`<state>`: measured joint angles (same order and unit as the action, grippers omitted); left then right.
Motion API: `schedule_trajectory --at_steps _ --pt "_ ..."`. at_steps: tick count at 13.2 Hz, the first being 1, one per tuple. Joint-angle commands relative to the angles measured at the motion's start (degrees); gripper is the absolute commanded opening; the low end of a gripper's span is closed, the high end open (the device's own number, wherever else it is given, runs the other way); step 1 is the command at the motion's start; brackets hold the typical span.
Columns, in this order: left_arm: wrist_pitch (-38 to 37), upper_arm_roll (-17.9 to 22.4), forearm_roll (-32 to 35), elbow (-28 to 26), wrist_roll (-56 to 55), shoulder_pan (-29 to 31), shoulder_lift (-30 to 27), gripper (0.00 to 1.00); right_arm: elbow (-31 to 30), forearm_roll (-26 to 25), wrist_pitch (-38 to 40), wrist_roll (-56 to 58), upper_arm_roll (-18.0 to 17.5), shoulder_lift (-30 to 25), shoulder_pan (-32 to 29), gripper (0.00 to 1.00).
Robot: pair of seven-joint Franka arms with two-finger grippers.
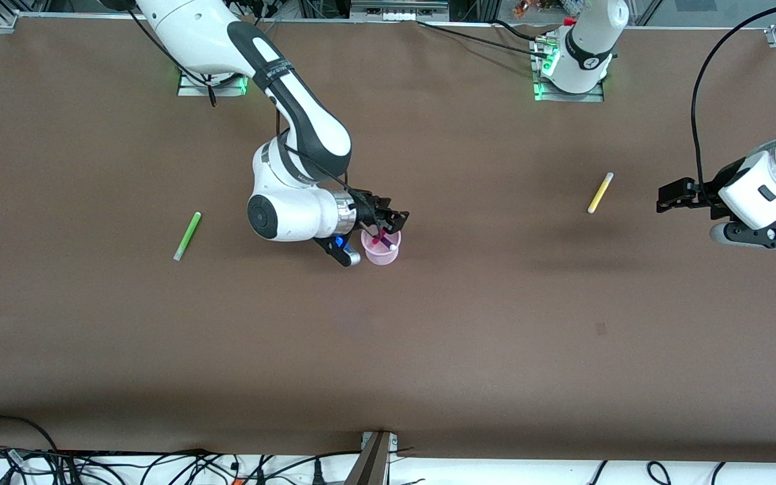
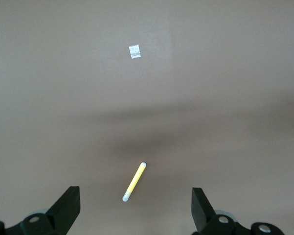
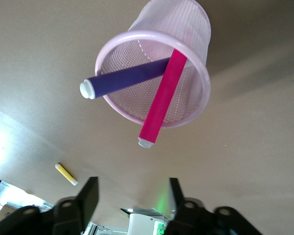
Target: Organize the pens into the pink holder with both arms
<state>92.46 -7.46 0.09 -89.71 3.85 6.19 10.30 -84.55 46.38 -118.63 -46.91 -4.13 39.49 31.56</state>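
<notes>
The pink holder [image 1: 382, 250] stands upright mid-table with the dark purple pen [image 3: 122, 81] and the magenta-pink pen [image 3: 161, 100] leaning inside it. My right gripper [image 1: 393, 217] is open and empty just above the holder's rim; in the right wrist view [image 3: 132, 196] the holder [image 3: 186, 29] is close by. The green pen [image 1: 187, 236] lies on the table toward the right arm's end. The yellow pen [image 1: 600, 192] lies toward the left arm's end. My left gripper [image 1: 663, 199] is open and empty, in the air beside the yellow pen [image 2: 134, 182], which shows between its fingers [image 2: 68, 205].
The brown table [image 1: 428, 337] is bare around the holder. A small pale patch [image 2: 134, 51] is on the mat near the yellow pen. Cables run along the table edge nearest the front camera [image 1: 159, 465]. The arm bases [image 1: 570, 87] stand at the edge farthest from it.
</notes>
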Motion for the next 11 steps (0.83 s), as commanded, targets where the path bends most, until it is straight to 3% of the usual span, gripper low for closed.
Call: schedule_trajectory --at_steps 1,2,4,6,8,11 --pt "0.4 0.1 0.6 -0.3 0.4 -0.3 -0.6 1.0 1.6 -0.1 0.9 1.4 0.1 0.2 -1.1 0.93" --pt "0.5 0.1 0.6 -0.3 0.5 -0.2 -0.6 1.0 1.6 -1.9 1.0 1.7 0.1 0.1 -1.6 0.99" --pt "0.5 0.1 0.6 -0.3 0.5 -0.2 -0.6 1.0 1.5 -8.6 2.3 1.6 0.4 -1.9 -1.8 1.0" --pt "0.5 0.1 0.6 -0.3 0.5 -0.2 -0.6 1.0 1.7 -14.3 6.2 2.3 3.7 -4.3 -2.2 1.0" --pt "0.5 0.1 0.6 -0.3 0.5 -0.2 -0.6 1.0 1.8 -14.7 10.8 2.9 6.8 -7.0 -4.0 1.0" --pt "0.5 0.1 0.6 -0.2 0.5 -0.2 -0.5 1.0 1.7 -15.7 16.6 12.7 14.2 -12.2 -4.6 1.0"
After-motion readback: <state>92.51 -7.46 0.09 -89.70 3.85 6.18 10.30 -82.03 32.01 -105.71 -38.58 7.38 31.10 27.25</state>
